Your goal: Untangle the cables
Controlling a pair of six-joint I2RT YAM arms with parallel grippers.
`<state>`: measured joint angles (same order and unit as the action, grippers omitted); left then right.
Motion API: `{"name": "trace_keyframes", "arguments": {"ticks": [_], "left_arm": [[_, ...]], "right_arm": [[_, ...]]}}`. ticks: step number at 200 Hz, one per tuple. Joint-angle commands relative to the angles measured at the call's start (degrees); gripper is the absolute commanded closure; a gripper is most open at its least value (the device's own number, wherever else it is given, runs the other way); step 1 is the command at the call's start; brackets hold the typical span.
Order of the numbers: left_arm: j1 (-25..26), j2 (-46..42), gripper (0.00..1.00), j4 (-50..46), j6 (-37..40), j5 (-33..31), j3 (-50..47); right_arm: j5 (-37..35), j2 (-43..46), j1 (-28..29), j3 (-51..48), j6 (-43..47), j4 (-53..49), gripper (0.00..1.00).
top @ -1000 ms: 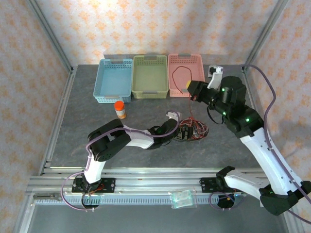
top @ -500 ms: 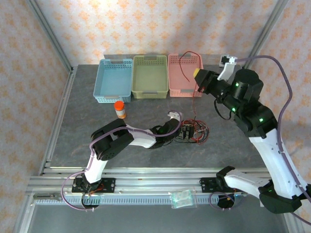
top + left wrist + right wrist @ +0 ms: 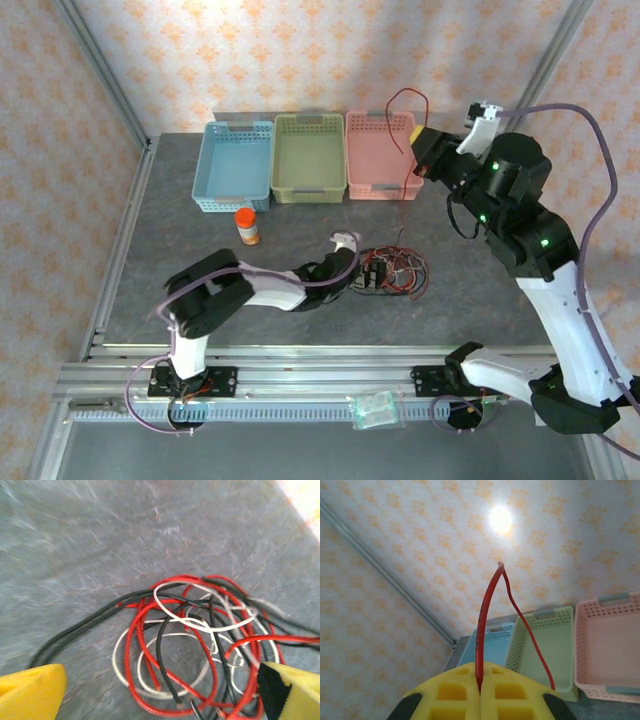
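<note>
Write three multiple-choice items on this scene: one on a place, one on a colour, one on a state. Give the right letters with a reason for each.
1. The tangle of cables lies:
A. in the pink basket
B. on the table, at the left gripper
C. in the blue basket

2. The cable in the right gripper is:
A. white
B. black
C. red

3. The left gripper is:
A. open
B. shut on a cable
C. shut on the bottle

Key:
1 B: the top view shows the tangle on the grey table at the left arm's tip.
2 C: the right wrist view shows a red cable rising from the closed gripper.
3 A: the left wrist view shows its yellow fingers wide apart, gripping nothing.
</note>
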<state>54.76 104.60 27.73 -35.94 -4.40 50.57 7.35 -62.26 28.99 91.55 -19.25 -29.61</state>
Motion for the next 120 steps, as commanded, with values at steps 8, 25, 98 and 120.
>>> {"name": "trace_keyframes", "arguments": {"ticks": [8, 25, 98, 120], "left_arm": [[0.3, -11.0, 0.01, 2.8, 2.0, -3.8, -5.7], [0.3, -14.9, 0.01, 5.3, 5.6, -0.5, -8.5], [0.8, -12.4, 0.01, 16.1, 7.9, 16.7, -6.3], [1.0, -9.5, 0.04, 15.7, 8.0, 15.5, -4.2]], "right_arm": [[-4.4, -0.5, 0.2, -2.5, -0.6, -0.3, 1.00], [-4.2, -1.0, 0.2, -3.3, -1.4, -0.3, 1.00], [-3.4, -2.2, 0.2, -4.9, -4.6, -0.2, 1.00], [-3.1, -2.0, 0.2, -4.6, -4.7, -0.3, 1.00]]}}
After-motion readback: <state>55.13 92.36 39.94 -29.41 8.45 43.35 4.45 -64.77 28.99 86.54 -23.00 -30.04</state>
